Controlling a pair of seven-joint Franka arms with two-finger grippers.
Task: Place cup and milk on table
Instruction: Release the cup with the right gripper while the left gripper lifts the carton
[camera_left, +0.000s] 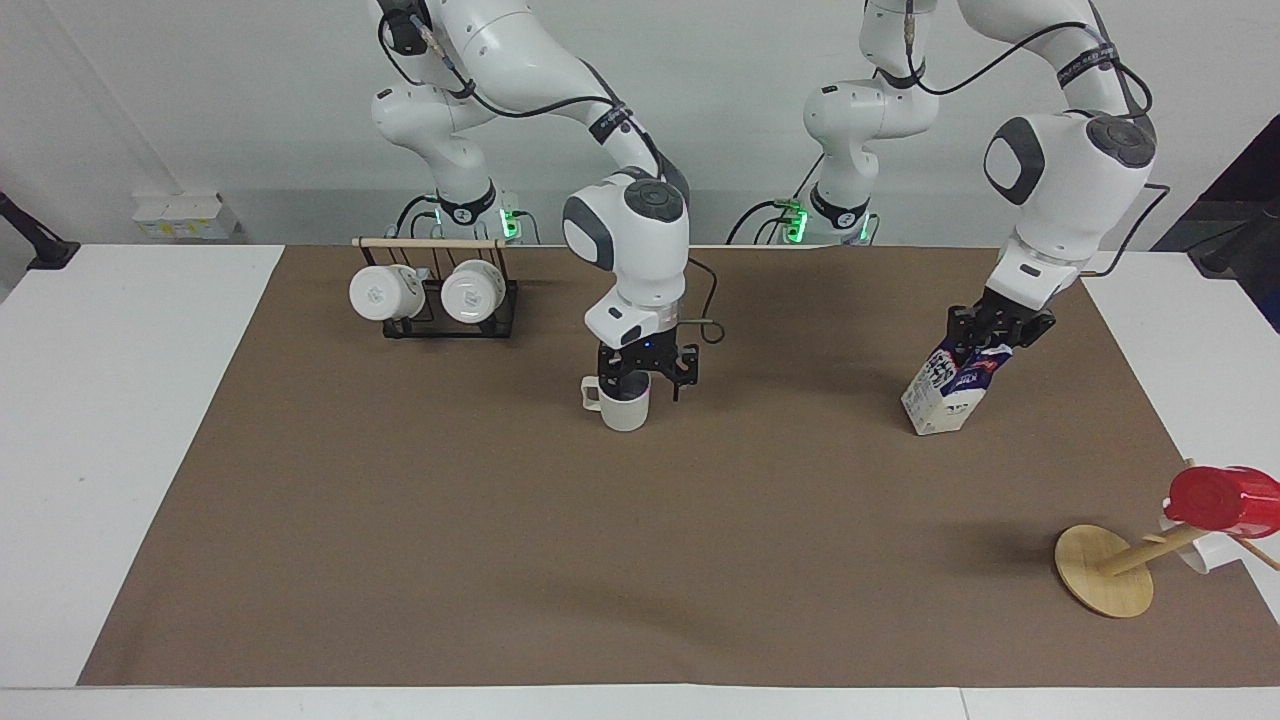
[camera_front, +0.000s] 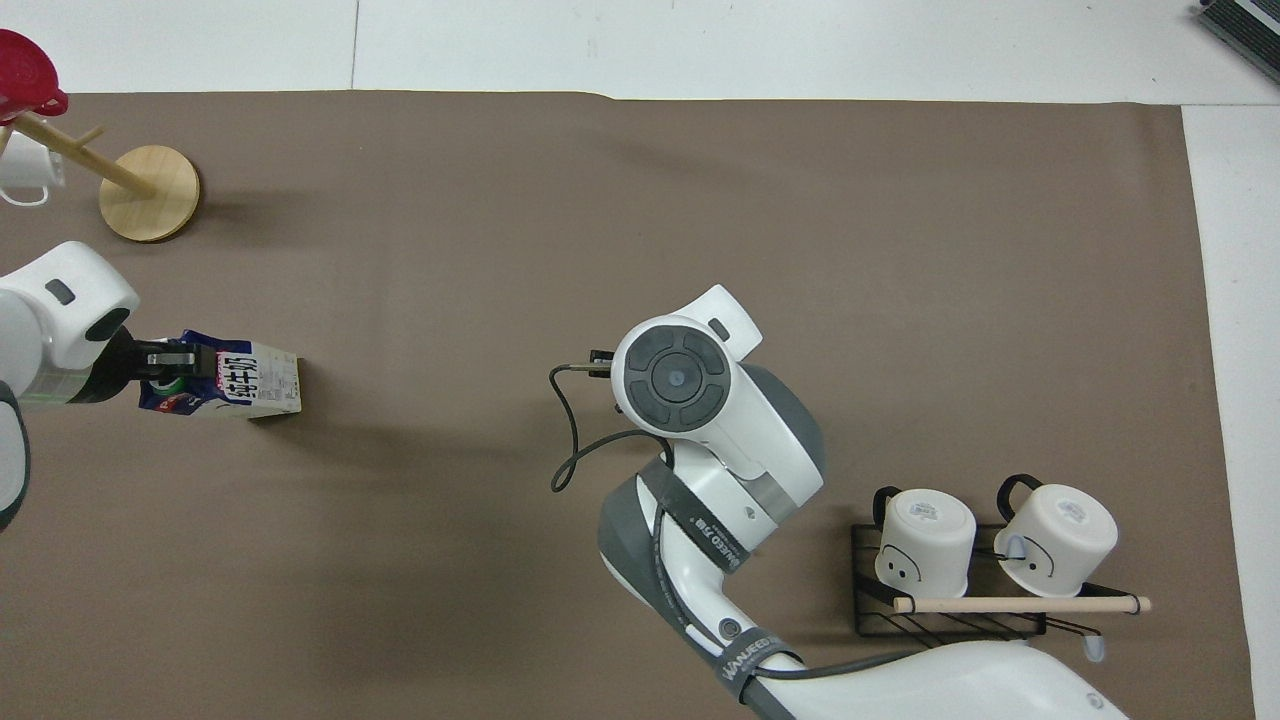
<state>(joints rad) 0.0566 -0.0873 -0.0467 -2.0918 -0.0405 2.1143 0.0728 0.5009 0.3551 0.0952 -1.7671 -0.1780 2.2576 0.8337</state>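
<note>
The grey-beige cup stands upright on the brown mat of the table, its handle toward the right arm's end. My right gripper is open at its rim and holds nothing. In the overhead view the right arm's wrist hides the cup and that gripper. My left gripper is shut on the gable top of the milk. The carton stands upright on the mat. The overhead view shows the milk and the left gripper too.
A black wire rack with two white mugs stands near the right arm's base; it also shows in the overhead view. An upright wooden mug stand with a red cup stands at the left arm's end.
</note>
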